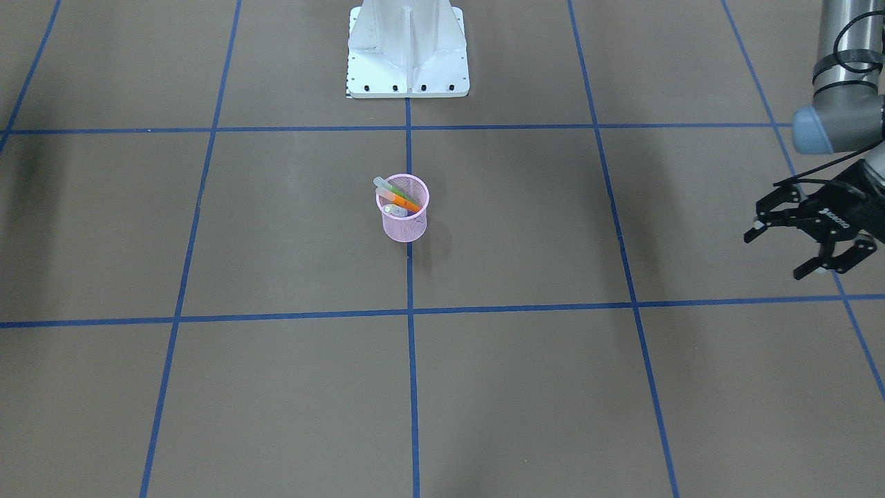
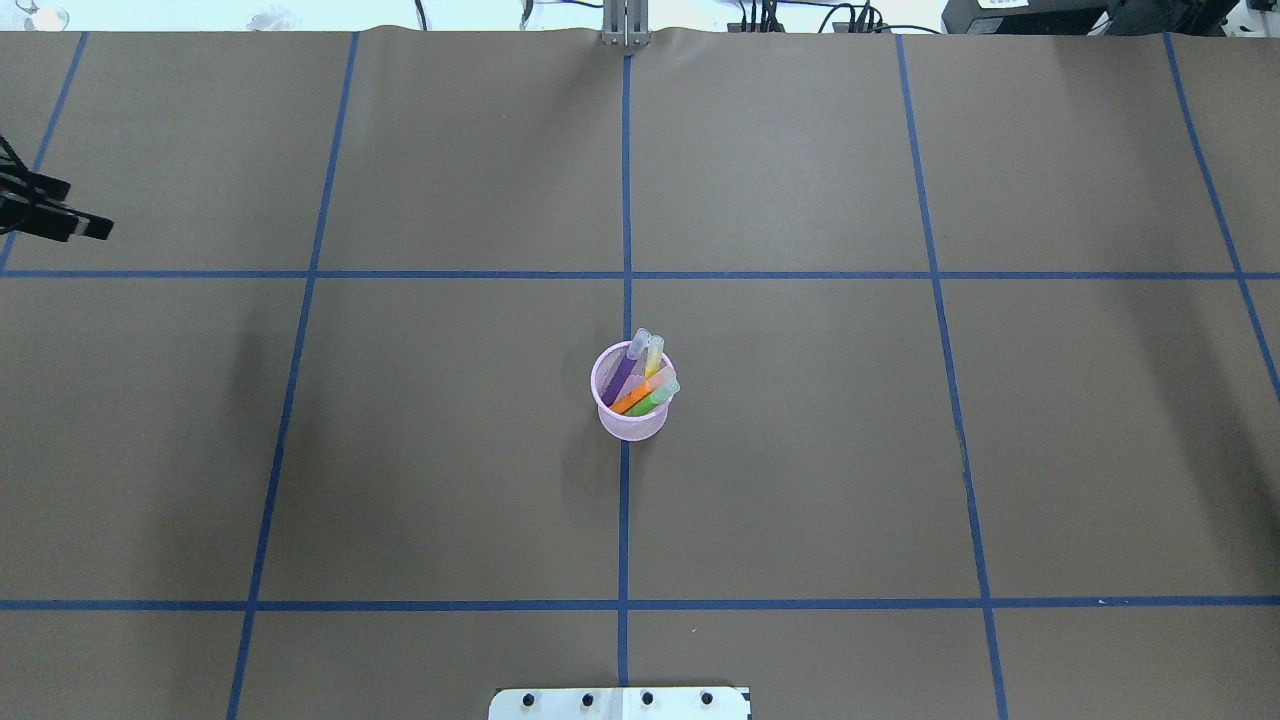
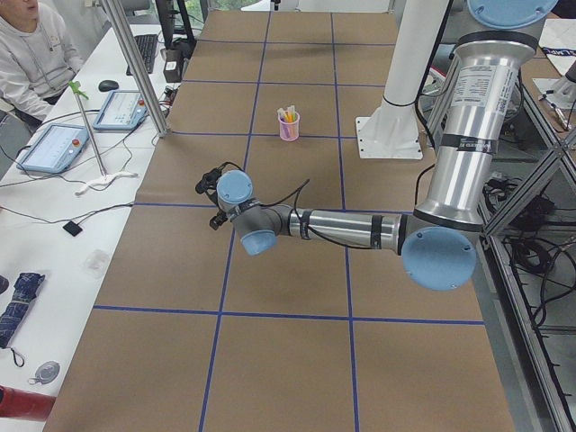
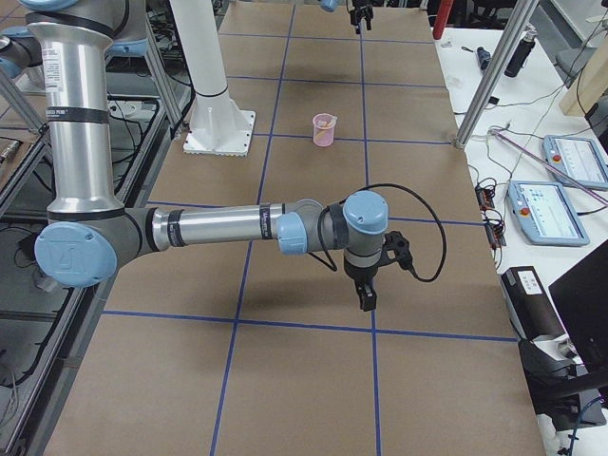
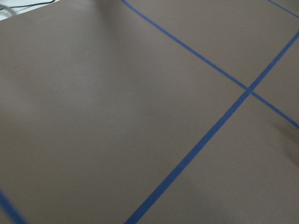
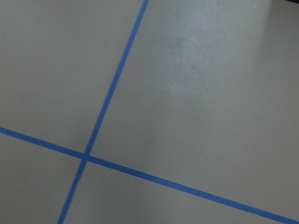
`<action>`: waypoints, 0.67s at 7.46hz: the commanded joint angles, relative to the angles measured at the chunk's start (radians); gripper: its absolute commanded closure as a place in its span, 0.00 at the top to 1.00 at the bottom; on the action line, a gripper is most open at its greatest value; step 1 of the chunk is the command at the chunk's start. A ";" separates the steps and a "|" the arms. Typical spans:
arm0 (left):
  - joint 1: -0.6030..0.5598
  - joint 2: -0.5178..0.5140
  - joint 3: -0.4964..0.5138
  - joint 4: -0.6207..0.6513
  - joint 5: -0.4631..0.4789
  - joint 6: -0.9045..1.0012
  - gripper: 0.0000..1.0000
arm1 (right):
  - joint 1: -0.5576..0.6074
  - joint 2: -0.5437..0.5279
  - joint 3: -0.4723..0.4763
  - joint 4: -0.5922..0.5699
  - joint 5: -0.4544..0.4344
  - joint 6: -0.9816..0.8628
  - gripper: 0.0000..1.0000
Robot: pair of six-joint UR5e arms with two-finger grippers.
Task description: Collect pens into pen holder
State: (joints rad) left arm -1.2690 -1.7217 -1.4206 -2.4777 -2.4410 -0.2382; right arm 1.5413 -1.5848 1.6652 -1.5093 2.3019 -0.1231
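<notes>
The pink mesh pen holder stands upright at the table's middle, on the centre blue line; it also shows in the front-facing view. Inside it lean the purple pen, yellow pen, orange pen and green pen, pale cap ends sticking over the rim. My left gripper is open and empty, far out at the robot's left side, just at the overhead view's edge. My right gripper shows only in the exterior right view, and it is open.
The white robot base stands behind the holder. Blue tape lines grid the brown table. Both wrist views show only table and tape. An operator sits at the side bench with tablets and cables.
</notes>
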 commanded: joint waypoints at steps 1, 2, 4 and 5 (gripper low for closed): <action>-0.137 0.011 0.000 0.281 -0.004 0.309 0.99 | 0.039 -0.093 -0.001 0.003 -0.002 -0.006 1.00; -0.221 0.011 -0.010 0.433 -0.006 0.464 0.99 | 0.040 -0.098 -0.002 0.001 -0.002 -0.004 1.00; -0.305 0.011 -0.085 0.690 0.008 0.531 1.00 | 0.040 -0.092 -0.022 0.001 0.001 0.002 1.00; -0.332 0.087 -0.089 0.707 0.051 0.522 1.00 | 0.040 -0.092 -0.025 0.001 0.004 0.002 1.00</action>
State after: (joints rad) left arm -1.5575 -1.6933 -1.4892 -1.8461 -2.4257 0.2723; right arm 1.5811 -1.6767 1.6473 -1.5079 2.3021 -0.1233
